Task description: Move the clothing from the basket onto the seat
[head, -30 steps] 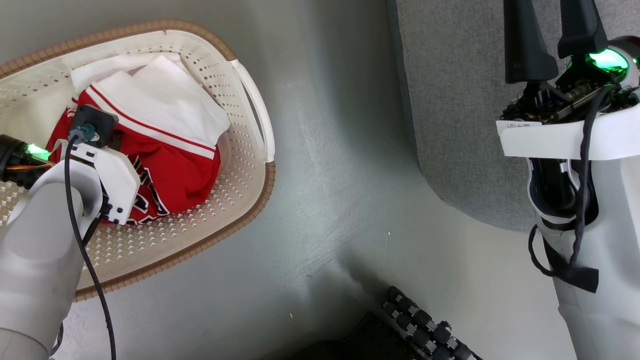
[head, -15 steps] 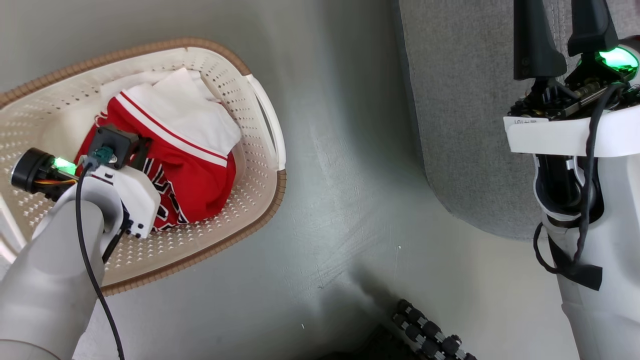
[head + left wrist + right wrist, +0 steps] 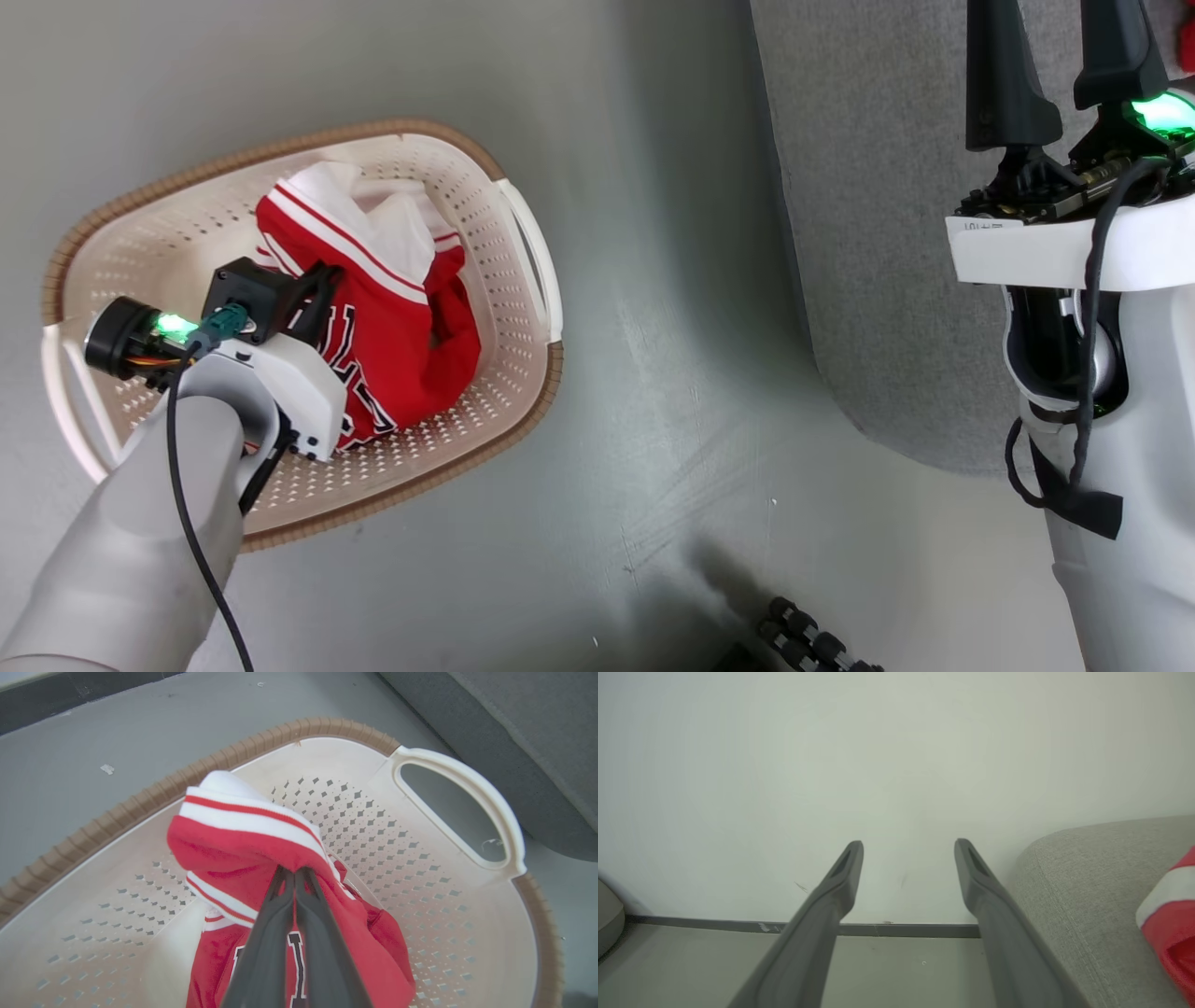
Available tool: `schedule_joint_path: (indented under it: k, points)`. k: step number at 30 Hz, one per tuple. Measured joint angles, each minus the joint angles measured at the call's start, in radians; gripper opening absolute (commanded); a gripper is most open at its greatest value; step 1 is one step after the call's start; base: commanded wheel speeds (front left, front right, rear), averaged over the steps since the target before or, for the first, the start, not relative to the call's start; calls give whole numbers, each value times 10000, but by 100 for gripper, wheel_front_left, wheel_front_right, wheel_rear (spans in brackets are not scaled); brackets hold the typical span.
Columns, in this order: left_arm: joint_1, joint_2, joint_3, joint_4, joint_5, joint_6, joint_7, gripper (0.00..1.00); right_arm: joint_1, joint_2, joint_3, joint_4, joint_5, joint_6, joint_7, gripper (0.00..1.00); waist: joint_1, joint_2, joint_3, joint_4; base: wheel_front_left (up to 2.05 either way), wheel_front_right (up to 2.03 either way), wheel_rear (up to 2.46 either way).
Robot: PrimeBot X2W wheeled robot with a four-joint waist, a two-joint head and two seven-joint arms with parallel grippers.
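Note:
The basket point(image 3: 509, 280) stands on the grey floor at the left, cream with a brown rim point(image 3: 327, 723). Red clothing point(image 3: 411, 327) with white bands and black-and-white lettering is bunched up inside it. My left gripper point(image 3: 294, 873) is shut on a fold of that clothing point(image 3: 243, 849), which hangs from the closed fingers above the basket floor. My right gripper point(image 3: 908, 845) is open with nothing between its fingers, held up by the seat point(image 3: 887, 233) at the right. Another red and white garment point(image 3: 1171, 914) lies on the seat point(image 3: 1087, 896).
The grey floor lies bare between the basket and the seat. The black rollers of my base point(image 3: 812, 644) show at the bottom edge. A pale wall with a dark baseboard point(image 3: 878, 928) stands behind the seat's end.
The head camera has shifted, so the basket sits lower and further right in the picture. My left gripper has drawn the clothing up into a narrower bunch. The right gripper holds as before.

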Motion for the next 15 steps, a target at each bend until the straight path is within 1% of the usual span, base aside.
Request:
schedule_joint_path:
  k: [5,15]
  points:
    - [174,-174,12,-276,-82,-10,-90,0,96,-2,-35,104,-265,0,0,100,0,1,-392,192,0,0,0]
    - [883,-428,-29,-934,-347,-75,-165,0,589,-117,-192,257,-372,0,0,100,0,1,-1326,601,0,0,0]
